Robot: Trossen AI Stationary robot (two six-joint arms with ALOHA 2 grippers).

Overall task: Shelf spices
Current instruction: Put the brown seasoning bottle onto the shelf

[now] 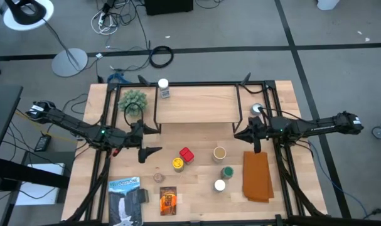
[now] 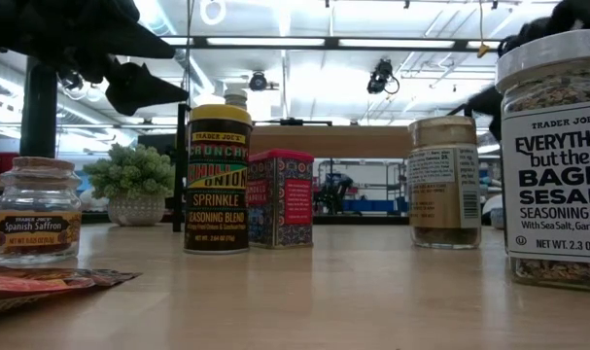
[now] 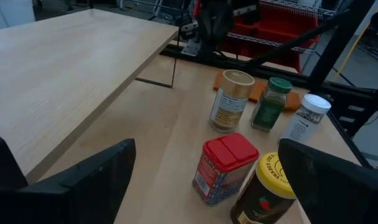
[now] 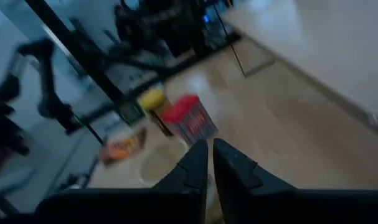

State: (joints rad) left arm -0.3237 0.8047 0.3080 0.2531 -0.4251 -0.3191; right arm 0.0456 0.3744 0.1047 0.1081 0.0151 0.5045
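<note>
My left gripper [image 1: 154,139] is open and hangs above the table, left of the spices, touching nothing. In the left wrist view its fingers frame the red box [image 3: 225,167] and the yellow-lidded jar [image 3: 263,193]. The tan-lidded [image 3: 230,101], green-lidded [image 3: 271,102] and white-lidded [image 3: 308,117] jars stand beyond. My right gripper [image 1: 240,133] is shut and empty, in front of the shelf's [image 1: 196,103] right end. A small saffron jar [image 1: 159,177] and an orange-brown packet [image 1: 168,199] sit near the table's near edge. Another white-lidded jar [image 1: 163,88] stands on the shelf's far left part.
A potted green plant [image 1: 134,102] sits at the shelf's left end. A blue-and-white flat package [image 1: 125,199] lies near the table's near left edge. A folded orange-brown cloth [image 1: 257,176] lies to the right of the jars. Black frame bars [image 1: 105,125] run along both table sides.
</note>
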